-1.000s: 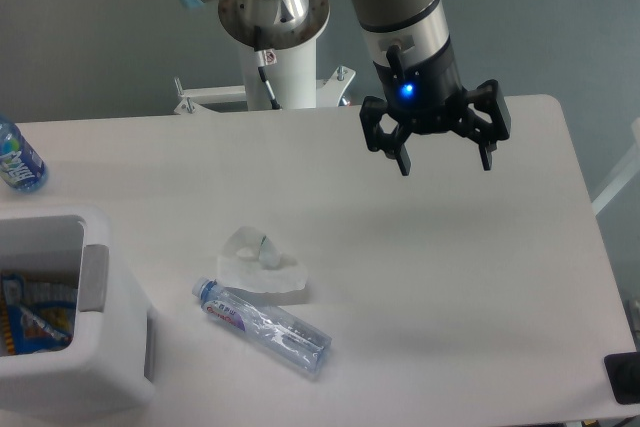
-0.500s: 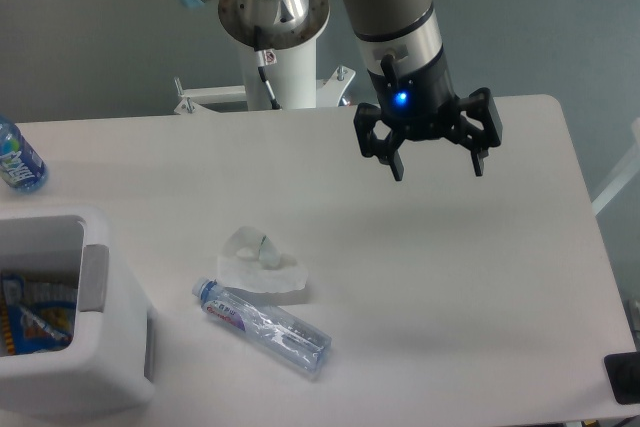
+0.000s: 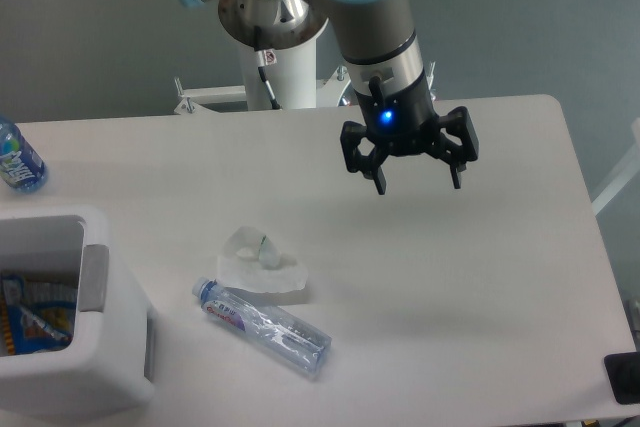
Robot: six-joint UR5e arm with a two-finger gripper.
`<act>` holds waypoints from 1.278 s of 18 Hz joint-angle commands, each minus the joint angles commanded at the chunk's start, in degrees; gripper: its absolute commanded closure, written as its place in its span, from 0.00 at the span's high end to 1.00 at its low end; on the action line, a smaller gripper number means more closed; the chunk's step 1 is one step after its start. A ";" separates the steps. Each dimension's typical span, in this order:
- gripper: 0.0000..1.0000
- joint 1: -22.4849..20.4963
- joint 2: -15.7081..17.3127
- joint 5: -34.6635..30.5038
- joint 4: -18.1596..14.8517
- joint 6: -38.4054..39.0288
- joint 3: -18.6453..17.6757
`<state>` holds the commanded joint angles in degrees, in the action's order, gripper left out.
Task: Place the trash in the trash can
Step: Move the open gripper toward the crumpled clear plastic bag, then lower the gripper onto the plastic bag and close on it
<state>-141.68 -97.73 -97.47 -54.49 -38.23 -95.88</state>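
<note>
While the gripper gapes empty: white table, grey floor behind.

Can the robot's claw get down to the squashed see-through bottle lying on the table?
Probably yes. The gripper hangs above the table with its jaws open and empty, and nothing stands between it and the crushed clear plastic bottle. Only the crumpled whitish plastic wrapper lies close beside the bottle.

Claw spread wide above table — wrapper touching crushed bottle, trash can at left
</note>
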 joint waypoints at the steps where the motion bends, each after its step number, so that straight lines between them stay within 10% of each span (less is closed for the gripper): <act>1: 1.00 0.79 -0.26 0.00 0.00 -1.40 -0.62; 10: 1.00 3.08 -0.88 5.18 0.00 -10.64 -10.37; 23: 1.00 10.90 -9.49 5.10 4.40 -36.74 -11.52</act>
<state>-130.79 -107.22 -92.37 -50.10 -74.97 -107.40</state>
